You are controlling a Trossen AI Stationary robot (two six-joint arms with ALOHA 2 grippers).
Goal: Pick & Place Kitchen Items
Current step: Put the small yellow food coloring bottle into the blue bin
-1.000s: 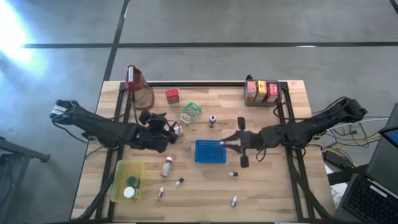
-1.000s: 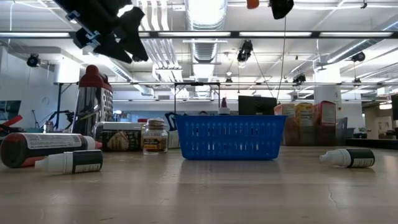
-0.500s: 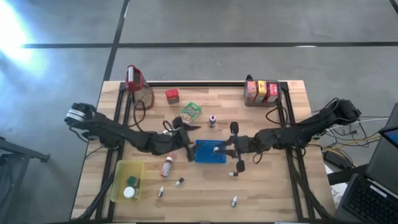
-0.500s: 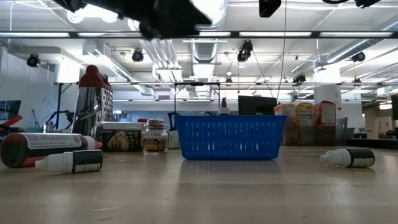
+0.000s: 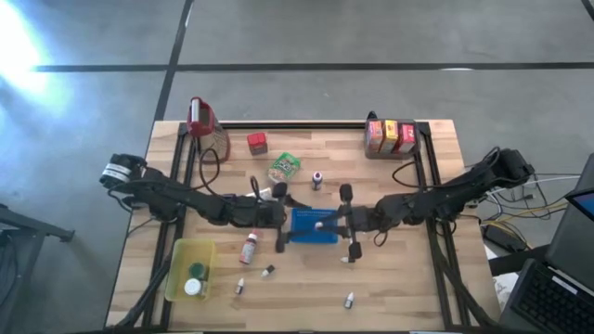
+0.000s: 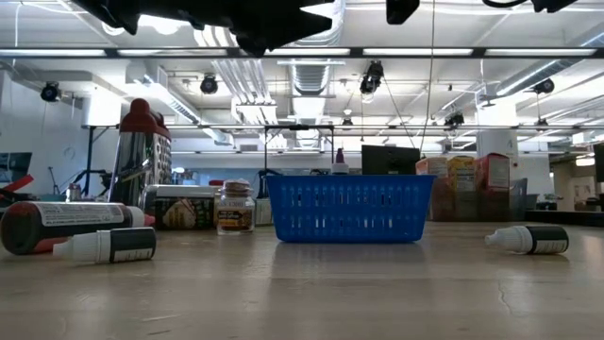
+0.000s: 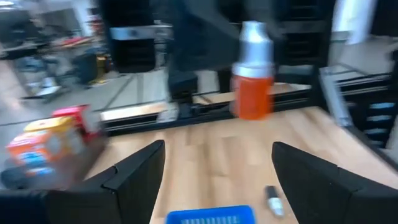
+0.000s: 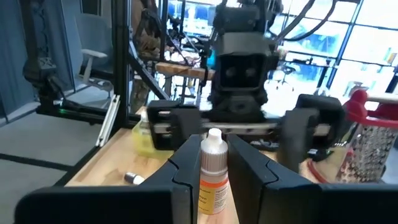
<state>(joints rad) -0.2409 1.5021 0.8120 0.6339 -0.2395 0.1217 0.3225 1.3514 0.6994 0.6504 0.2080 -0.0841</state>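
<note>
Kitchen items are the subject, and one of them, a small white-capped dropper bottle with an orange label, is seen clamped upright between the fingers of the right gripper, which is held over the blue tray near the table's centre. Facing it from the tray's nine o'clock side, the left gripper is held with its fingers spread wide and nothing between them. The bottle is judged light, rigid and smooth, so it is best pinched across its body below the cap, though here it is held by the cap; a tilt could let it slip. Outward from the tray, a green packet and a red carton are placed toward eleven o'clock, a row of cartons toward one o'clock, and more small bottles are scattered toward six o'clock. A yellow bin holding round lids is set toward eight o'clock, and a grater stands at the far eleven o'clock corner.
</note>
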